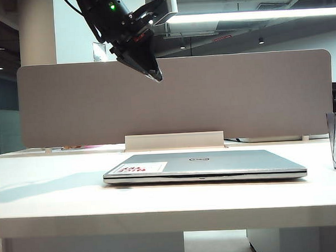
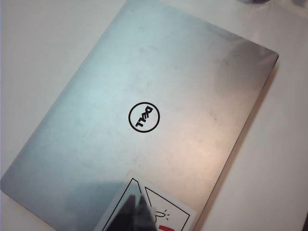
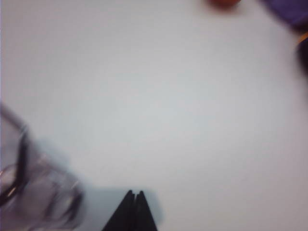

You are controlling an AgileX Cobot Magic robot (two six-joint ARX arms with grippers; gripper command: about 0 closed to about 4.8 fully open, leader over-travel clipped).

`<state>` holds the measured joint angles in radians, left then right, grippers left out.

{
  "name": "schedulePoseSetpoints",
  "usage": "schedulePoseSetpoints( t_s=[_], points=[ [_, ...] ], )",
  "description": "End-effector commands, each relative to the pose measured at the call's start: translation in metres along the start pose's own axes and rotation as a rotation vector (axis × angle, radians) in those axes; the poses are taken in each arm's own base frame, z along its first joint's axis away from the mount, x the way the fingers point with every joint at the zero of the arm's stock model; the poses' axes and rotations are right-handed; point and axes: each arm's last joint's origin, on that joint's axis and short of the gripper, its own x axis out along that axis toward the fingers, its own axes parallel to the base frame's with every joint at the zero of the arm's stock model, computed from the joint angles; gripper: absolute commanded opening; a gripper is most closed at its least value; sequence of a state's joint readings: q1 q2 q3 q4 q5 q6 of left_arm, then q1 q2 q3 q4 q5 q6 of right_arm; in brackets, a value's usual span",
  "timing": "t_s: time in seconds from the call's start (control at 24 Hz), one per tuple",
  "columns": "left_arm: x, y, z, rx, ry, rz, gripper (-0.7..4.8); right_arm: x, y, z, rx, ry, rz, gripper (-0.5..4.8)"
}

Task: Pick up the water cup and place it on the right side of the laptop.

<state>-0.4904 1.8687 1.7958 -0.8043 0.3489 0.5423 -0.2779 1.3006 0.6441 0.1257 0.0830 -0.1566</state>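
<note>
The left arm hangs high at upper left in the exterior view, its left gripper (image 1: 154,75) angled downward with the jaws pressed together, holding nothing. The right gripper (image 3: 134,195) shows only as dark, seemingly closed fingertips in its blurred wrist view, empty.

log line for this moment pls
left gripper: shut, raised over laptop | right gripper: shut, empty, beside water cup | water cup: on table, right of laptop

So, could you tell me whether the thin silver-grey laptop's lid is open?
No, the laptop lies closed and flat on the white table.
</note>
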Motion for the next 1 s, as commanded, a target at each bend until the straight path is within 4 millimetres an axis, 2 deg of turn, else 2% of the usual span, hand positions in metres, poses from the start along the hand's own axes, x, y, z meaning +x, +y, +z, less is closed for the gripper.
schedulePoseSetpoints(
  t_s=[0.04, 0.29, 0.63, 1.0],
  points=[
    [-0.003, -0.001, 0.002, 0.006, -0.016, 0.001, -0.05, -0.002, 0.004, -0.006, 0.004, 0.057, 0.102, -0.01],
    [-0.003, -0.001, 0.002, 0.002, -0.017, -0.003, -0.05, 0.001, 0.005, -0.003, 0.025, 0.027, 0.138, -0.01],
    [-0.003, -0.001, 0.002, -0.014, -0.017, -0.003, -0.05, 0.017, 0.009, -0.012, 0.052, 0.055, 0.192, -0.01],
    [-0.003, -0.001, 0.002, -0.013, -0.017, -0.003, -0.05, 0.016, 0.010, -0.015, 0.112, 0.126, 0.213, -0.01]
  ],
)
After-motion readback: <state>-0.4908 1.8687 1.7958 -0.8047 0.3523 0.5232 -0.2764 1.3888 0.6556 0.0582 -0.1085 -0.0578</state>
